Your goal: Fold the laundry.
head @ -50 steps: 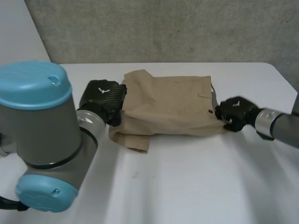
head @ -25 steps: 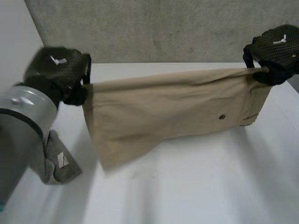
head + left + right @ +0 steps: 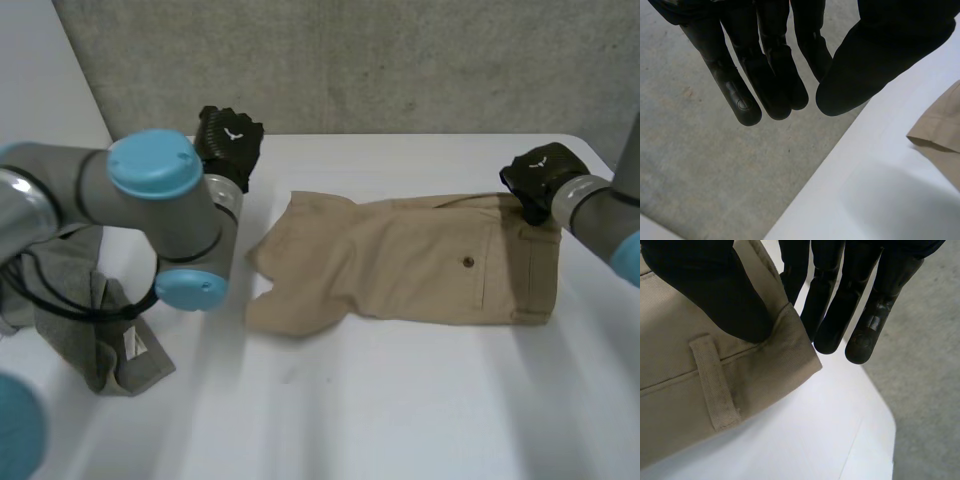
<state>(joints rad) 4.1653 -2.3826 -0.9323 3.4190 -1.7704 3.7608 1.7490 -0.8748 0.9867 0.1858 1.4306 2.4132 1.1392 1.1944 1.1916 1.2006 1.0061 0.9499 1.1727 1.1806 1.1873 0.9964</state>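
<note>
Khaki shorts (image 3: 420, 265) lie spread flat on the white table (image 3: 400, 410), waistband to the right and legs to the left. My right hand (image 3: 540, 180) rests on the far right waistband corner. In the right wrist view its thumb (image 3: 715, 290) presses that corner of the shorts (image 3: 690, 390) against the straight fingers (image 3: 830, 315), beside a belt loop (image 3: 715, 385). My left hand (image 3: 228, 140) hovers off the cloth near the table's far left edge. In the left wrist view the left hand (image 3: 770, 75) has its thumb closed against straight fingers with nothing between, and a leg hem of the shorts (image 3: 940, 135) lies beside it.
A grey garment (image 3: 100, 330) lies crumpled at the left front of the table, partly under my left arm (image 3: 150, 215). A concrete wall (image 3: 350, 60) runs behind the table's far edge. Bare tabletop stretches in front of the shorts.
Half a second ago both hands held the shorts stretched in the air. The shorts now lie on the table. The left hand has let go and drawn back; the right came down with the waistband.
</note>
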